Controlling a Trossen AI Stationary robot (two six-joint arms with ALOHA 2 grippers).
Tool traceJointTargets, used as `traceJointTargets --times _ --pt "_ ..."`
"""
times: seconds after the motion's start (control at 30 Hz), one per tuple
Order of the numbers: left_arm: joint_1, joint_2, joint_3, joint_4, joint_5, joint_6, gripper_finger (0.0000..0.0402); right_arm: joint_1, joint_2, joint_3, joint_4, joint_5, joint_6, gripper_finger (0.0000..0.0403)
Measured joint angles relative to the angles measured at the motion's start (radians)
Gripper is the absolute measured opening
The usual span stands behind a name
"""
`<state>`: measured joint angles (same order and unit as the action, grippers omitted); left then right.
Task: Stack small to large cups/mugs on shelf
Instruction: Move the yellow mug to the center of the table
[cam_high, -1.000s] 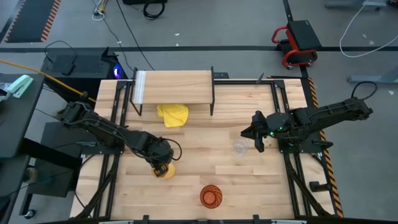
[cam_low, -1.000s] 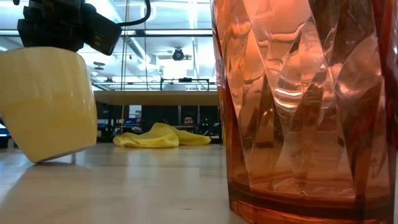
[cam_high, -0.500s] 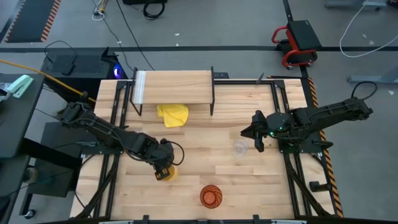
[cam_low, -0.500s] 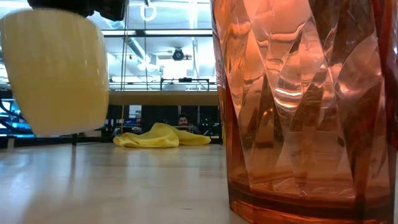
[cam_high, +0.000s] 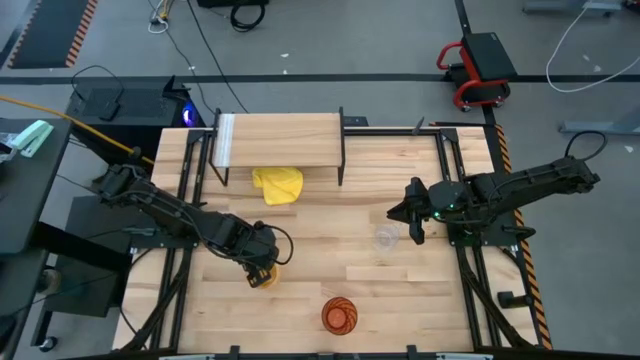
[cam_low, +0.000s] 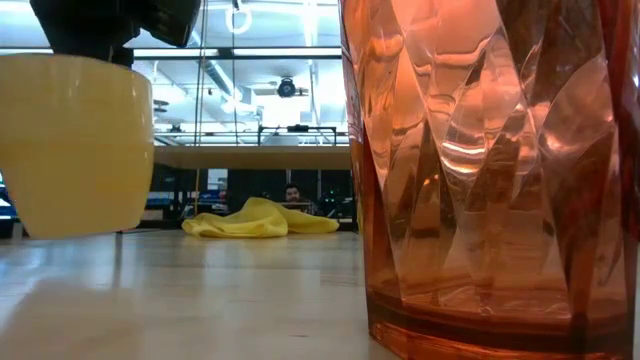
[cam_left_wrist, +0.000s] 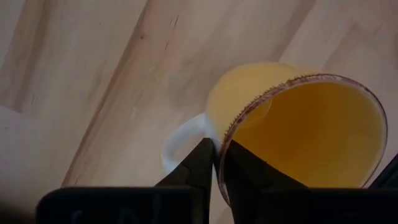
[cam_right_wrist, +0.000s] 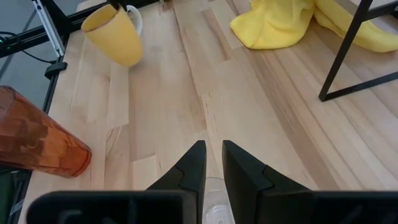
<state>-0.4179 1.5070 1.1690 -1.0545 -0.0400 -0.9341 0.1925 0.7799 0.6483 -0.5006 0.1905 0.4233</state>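
Observation:
The orange-yellow mug (cam_high: 266, 274) with a white handle (cam_left_wrist: 177, 138) hangs from my left gripper (cam_high: 260, 268), which is shut on it near the table's front left. In the low view the mug (cam_low: 75, 140) floats just above the tabletop. The orange-red tumbler (cam_high: 339, 315) stands upright near the front edge. The small clear cup (cam_high: 386, 238) stands on the table right of centre. Just right of the cup, my right gripper (cam_high: 414, 228) hovers with a narrow gap between its fingers, holding nothing. The shelf (cam_high: 285, 140) stands at the far side. My left gripper pinches the mug's rim (cam_left_wrist: 225, 138) right beside the handle, one finger inside (cam_left_wrist: 242, 163) the mug and one outside (cam_left_wrist: 200, 158). The fingers come from above, pointing down. The mug hangs below them, slightly tilted and clear of the table.
A crumpled yellow cloth (cam_high: 278, 185) lies on the table under the shelf's front edge. The shelf's black legs (cam_right_wrist: 348, 50) stand behind it. Bare wooden tabletop (cam_high: 330, 245) stretches between the mug, the tumbler and the clear cup.
My left gripper has risen with the mug. The mug, which leaned with its base on the table, now hangs clear of it and nearer upright. It rose highest midway and has since sunk a little.

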Motion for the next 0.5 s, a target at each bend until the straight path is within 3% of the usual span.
traceJointTargets --times 0.5 --pt "0.002 0.047 0.000 -0.041 0.066 -0.024 0.0045 0.000 0.012 0.000 -0.004 0.000 0.000 0.0060"
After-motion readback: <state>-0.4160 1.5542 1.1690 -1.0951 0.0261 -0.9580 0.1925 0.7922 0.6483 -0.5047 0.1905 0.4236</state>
